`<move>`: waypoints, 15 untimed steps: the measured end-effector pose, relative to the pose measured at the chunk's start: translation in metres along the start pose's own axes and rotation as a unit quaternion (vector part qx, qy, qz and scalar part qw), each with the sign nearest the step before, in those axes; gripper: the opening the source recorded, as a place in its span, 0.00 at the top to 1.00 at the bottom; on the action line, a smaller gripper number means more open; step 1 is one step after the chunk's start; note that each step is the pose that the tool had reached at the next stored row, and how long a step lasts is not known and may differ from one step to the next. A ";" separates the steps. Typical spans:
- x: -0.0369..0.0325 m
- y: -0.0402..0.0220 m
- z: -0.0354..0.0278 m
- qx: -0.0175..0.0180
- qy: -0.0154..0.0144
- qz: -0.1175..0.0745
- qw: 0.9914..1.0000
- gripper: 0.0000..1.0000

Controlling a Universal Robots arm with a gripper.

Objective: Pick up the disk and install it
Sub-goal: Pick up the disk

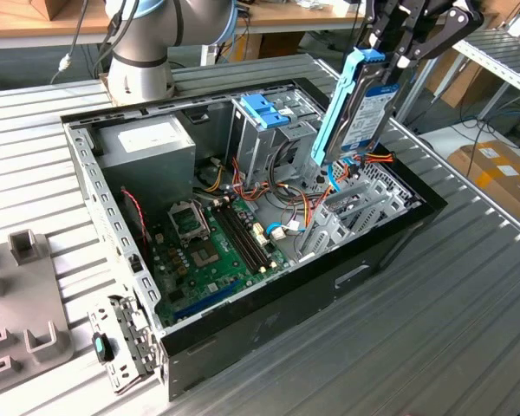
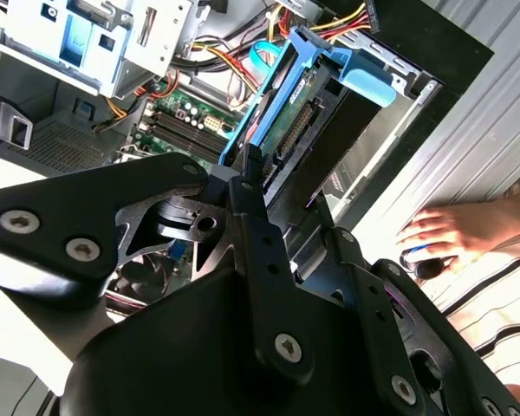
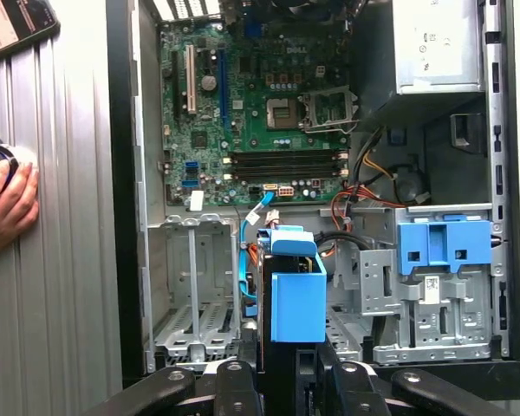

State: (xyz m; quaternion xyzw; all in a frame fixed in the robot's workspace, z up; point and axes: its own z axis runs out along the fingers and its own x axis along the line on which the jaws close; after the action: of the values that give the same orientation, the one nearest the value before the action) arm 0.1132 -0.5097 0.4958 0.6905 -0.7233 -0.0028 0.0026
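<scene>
The disk [image 1: 364, 108] hangs on edge, tilted, above the end of the open computer case [image 1: 329, 277] at the exterior view's right. It has a dark body with a blue-and-white label and light-blue side rails. My gripper [image 1: 397, 54] is shut on its upper end from above. In the second wrist view the disk [image 2: 288, 108] reaches from my gripper [image 2: 243, 169] toward the case. The first wrist view shows the disk's blue rail end [image 3: 296, 299] ahead of my gripper [image 3: 282, 374], beside an empty metal drive cage [image 3: 195, 295].
Inside the case are a green motherboard [image 1: 208, 251], a grey power supply box [image 1: 147, 143], a blue latch piece [image 1: 264, 108] on another cage, and loose red, yellow and blue cables [image 1: 342, 173]. A person's hand [image 2: 451, 230] rests on the table beside the case. Grey fixtures [image 1: 26, 303] lie at the exterior view's left.
</scene>
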 end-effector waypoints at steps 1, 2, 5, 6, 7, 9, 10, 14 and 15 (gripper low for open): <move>0.0005 0.0000 0.0000 0.000 0.000 0.000 1.000 0.65; 0.0010 0.0000 0.0000 0.000 0.000 0.000 1.000 0.65; 0.0045 -0.0002 0.0000 0.000 0.000 0.000 1.000 0.65; 0.0062 -0.0003 0.0000 0.000 0.000 0.000 1.000 0.65; 0.0071 -0.0003 0.0000 0.000 0.000 0.000 1.000 0.65; 0.0090 -0.0004 0.0000 0.000 0.000 0.000 1.000 0.65; 0.0096 -0.0004 0.0000 0.000 0.000 0.000 1.000 0.65; 0.0136 -0.0006 0.0000 0.000 0.000 0.000 1.000 0.65; 0.0142 -0.0006 0.0000 0.000 0.000 0.000 1.000 0.65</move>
State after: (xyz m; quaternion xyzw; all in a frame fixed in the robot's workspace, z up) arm 0.1132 -0.5239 0.4957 0.6905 -0.7233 -0.0028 0.0026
